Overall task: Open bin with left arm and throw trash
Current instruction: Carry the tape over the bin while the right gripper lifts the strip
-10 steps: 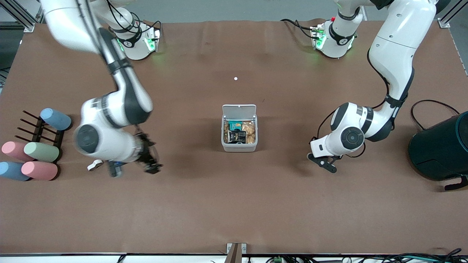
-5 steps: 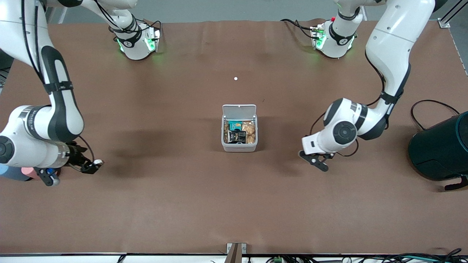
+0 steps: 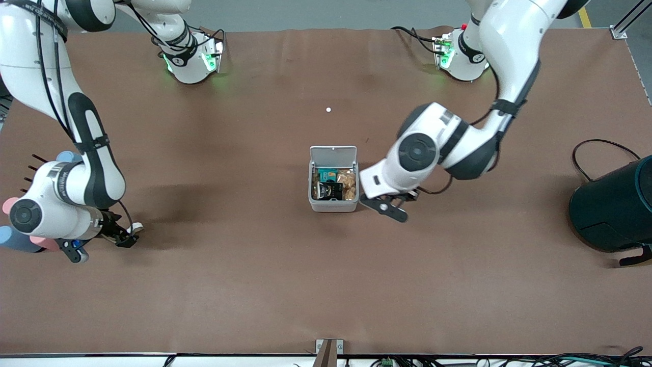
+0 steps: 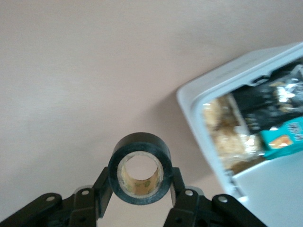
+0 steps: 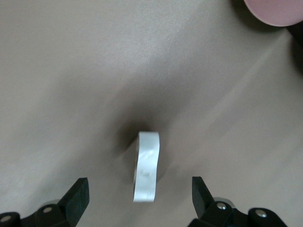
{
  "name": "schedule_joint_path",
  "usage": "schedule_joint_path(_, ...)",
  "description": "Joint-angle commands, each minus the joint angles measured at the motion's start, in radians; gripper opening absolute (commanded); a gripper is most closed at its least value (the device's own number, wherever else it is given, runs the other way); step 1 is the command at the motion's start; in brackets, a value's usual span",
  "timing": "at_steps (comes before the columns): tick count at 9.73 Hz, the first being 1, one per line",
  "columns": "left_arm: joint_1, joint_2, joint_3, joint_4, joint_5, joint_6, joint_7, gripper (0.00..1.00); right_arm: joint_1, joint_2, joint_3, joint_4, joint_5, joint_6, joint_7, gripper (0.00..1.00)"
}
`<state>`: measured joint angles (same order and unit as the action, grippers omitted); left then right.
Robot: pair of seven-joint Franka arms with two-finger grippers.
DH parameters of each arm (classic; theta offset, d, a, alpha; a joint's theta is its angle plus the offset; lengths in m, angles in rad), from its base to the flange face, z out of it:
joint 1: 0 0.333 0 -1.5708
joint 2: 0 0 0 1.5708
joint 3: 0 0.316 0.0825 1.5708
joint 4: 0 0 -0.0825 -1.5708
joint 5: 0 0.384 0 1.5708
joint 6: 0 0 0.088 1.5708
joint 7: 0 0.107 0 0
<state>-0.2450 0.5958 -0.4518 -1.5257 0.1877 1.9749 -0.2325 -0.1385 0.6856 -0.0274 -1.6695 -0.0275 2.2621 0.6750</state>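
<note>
The bin (image 3: 333, 206) stands mid-table with its lid (image 3: 333, 152) swung up; a dark snack wrapper (image 3: 330, 190) and other packets lie inside. My left gripper (image 3: 385, 207) is just beside the bin, toward the left arm's end, shut on the black tape ring with tan core (image 4: 140, 175). The bin's open corner also shows in the left wrist view (image 4: 199, 92). My right gripper (image 3: 122, 237) is low at the right arm's end, open, its fingers astride the white twisted piece (image 3: 136, 227). In the right wrist view the gripper (image 5: 139, 185) frames that white piece (image 5: 146, 165), which lies on the table.
Pastel cylinders (image 3: 15, 239) on a dark rack (image 3: 38, 173) sit close by the right gripper; one pink end shows in the right wrist view (image 5: 274, 9). A large dark teal cylinder (image 3: 611, 204) with a cable stands at the left arm's end. A tiny white dot (image 3: 328, 109) lies farther from the front camera than the bin.
The left arm has carried the tape ring from the left arm's end up to the bin's side. The right arm has swung to the white piece and settled over it.
</note>
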Motion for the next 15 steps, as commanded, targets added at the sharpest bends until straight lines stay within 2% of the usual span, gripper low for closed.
schedule_joint_path(1, -0.023, 0.042, 0.004, 0.03, -0.02, 0.035, -0.052, 0.1, -0.039, -0.003, 0.017, -0.038, -0.028, 0.069, 0.0, 0.72)
schedule_joint_path(2, -0.061, 0.053, 0.004, 0.036, -0.021, 0.036, -0.123, 0.11, -0.036, -0.003, 0.015, -0.038, -0.028, 0.07, 0.001, 0.33)
schedule_joint_path(3, -0.083, 0.061, 0.005, 0.045, -0.019, 0.036, -0.151, 0.11, -0.024, -0.005, 0.015, -0.042, -0.028, 0.062, 0.009, 0.08)
schedule_joint_path(5, -0.094, 0.078, 0.005, 0.051, -0.019, 0.036, -0.18, 0.11, -0.02, -0.005, 0.015, -0.062, -0.028, 0.062, 0.011, 0.0)
schedule_joint_path(7, -0.105, 0.082, 0.005, 0.056, -0.014, 0.038, -0.189, 0.13, -0.012, -0.029, 0.023, -0.052, -0.026, -0.019, 0.073, 0.0)
schedule_joint_path(8, -0.128, 0.096, 0.01, 0.056, -0.01, 0.056, -0.211, 0.14, 0.02, -0.103, 0.027, 0.005, -0.008, -0.162, 0.096, 0.0)
schedule_joint_path(10, -0.143, 0.114, 0.015, 0.056, -0.004, 0.067, -0.231, 0.16, 0.127, -0.147, 0.037, 0.179, 0.049, -0.437, 0.289, 0.0)
schedule_joint_path(11, -0.146, 0.113, 0.021, 0.056, 0.007, 0.065, -0.231, 0.3, 0.204, -0.152, 0.038, 0.219, 0.09, -0.488, 0.396, 0.0)
schedule_joint_path(12, -0.14, 0.111, 0.021, 0.056, 0.01, 0.067, -0.229, 0.81, 0.279, -0.167, 0.037, 0.25, 0.159, -0.493, 0.543, 0.0)
schedule_joint_path(13, -0.137, 0.107, 0.021, 0.056, 0.027, 0.067, -0.229, 1.0, 0.356, -0.167, 0.038, 0.279, 0.197, -0.492, 0.686, 0.0)
schedule_joint_path(15, -0.128, 0.102, 0.021, 0.056, 0.027, 0.064, -0.228, 1.0, 0.508, -0.158, 0.037, 0.339, 0.259, -0.426, 0.927, 0.0)
